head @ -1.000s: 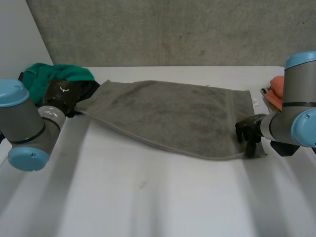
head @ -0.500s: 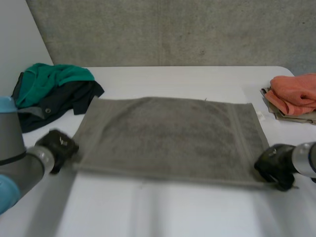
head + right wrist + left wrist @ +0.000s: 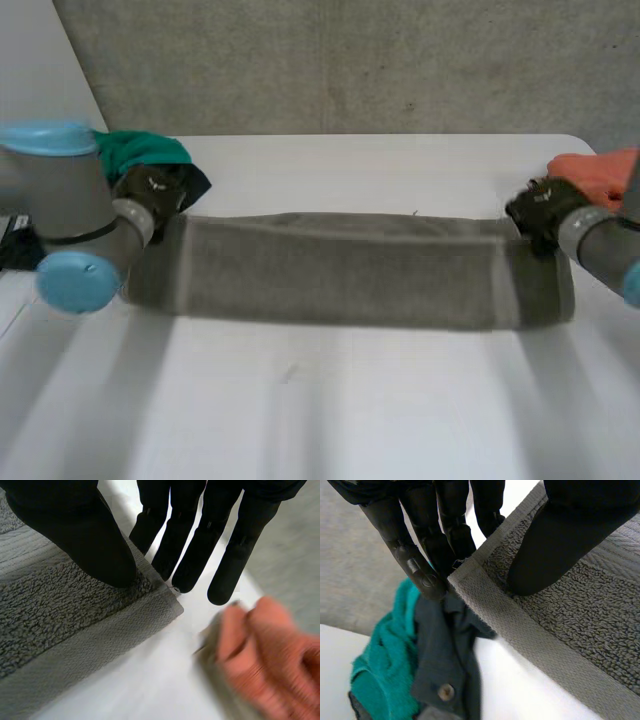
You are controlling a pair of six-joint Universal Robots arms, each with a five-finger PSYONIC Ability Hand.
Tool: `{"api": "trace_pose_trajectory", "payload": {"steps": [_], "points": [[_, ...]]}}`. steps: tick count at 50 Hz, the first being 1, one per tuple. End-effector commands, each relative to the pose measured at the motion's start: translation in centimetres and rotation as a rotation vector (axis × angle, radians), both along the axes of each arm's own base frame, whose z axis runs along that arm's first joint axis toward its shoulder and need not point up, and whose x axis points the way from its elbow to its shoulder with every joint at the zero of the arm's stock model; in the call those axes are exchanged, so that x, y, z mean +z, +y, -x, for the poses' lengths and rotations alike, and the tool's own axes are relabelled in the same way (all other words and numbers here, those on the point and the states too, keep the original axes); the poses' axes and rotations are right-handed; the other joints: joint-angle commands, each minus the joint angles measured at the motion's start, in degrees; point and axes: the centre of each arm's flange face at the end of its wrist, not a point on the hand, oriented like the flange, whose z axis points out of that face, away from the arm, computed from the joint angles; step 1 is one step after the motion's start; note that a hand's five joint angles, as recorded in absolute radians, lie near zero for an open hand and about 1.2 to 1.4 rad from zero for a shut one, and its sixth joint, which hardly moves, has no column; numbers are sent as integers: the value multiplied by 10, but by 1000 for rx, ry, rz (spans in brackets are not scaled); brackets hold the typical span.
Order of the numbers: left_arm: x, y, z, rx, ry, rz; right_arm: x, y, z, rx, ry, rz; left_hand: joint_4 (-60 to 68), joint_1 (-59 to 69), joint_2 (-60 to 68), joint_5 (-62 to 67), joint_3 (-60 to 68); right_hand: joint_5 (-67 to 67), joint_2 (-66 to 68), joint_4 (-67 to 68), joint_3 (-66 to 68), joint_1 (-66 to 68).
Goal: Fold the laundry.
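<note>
Head view: left hand (image 3: 150, 196) and right hand (image 3: 541, 208) at grey towel (image 3: 340, 272) corners.

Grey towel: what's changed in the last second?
The left hand and the right hand, each pinching a corner, carried the near edge of the grey towel over to its far edge; the towel, flat half a second ago, is now folded into a narrow band. The green and dark clothes and the orange cloth stayed put.

left hand (image 3: 150, 193) pinching, right hand (image 3: 540, 208) pinching, arms apart
</note>
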Motion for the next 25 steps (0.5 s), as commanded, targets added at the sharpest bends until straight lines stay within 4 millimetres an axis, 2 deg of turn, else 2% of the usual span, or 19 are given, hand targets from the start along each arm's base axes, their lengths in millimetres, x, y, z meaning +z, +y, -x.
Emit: {"api": "trace_pose_trajectory", "payload": {"steps": [1,6,9,10,11,12,13,14,15,18,21,25], "points": [[-7,-39,16,63,26,98,-6,-51,-17,-37,-73,267,114,140,114,125,119,119,127,115,120,155],[-13,-54,28,59,35,146,-17,-76,-31,-38,-97,375,114,140,114,125,119,119,127,115,120,155],[-22,-60,36,37,38,158,-32,-89,-36,-38,-109,385,103,129,103,113,108,119,127,115,120,155],[-26,-61,38,30,36,156,-37,-92,-38,-36,-112,382,-69,-43,-69,-58,-64,119,127,115,120,155],[-32,-61,44,4,25,160,-48,-96,-43,-28,-112,374,-545,-519,-545,-535,-540,-91,-83,-95,-90,-55],[-35,-60,49,-10,18,163,-56,-96,-47,-24,-108,360,-586,-560,-586,-575,-581,-346,-338,-350,-346,-310],[-38,-60,51,-18,10,165,-62,-95,-50,-20,-103,346,-586,-560,-586,-575,-581,-581,-573,-585,-580,-545],[-39,-59,56,-30,-3,179,-74,-94,-54,-24,-81,313,-586,-560,-586,-575,-581,-581,-573,-585,-580,-545],[-38,-58,58,-36,-11,190,-77,-93,-54,-31,-67,300,-586,-560,-586,-575,-581,-581,-573,-585,-580,-545],[-30,-59,55,-16,-27,224,-77,-87,-48,-62,-30,227,-586,-560,-586,-575,-581,-581,-573,-585,-580,-545],[-24,-59,48,21,-23,230,-62,-77,-44,-75,-47,154,-586,-560,-586,-575,-581,-581,-573,-585,-580,-545],[-14,-53,40,54,6,233,-37,-50,-37,-90,-137,6,-586,-560,-586,-575,-581,-581,-573,-585,-580,-545]]}}
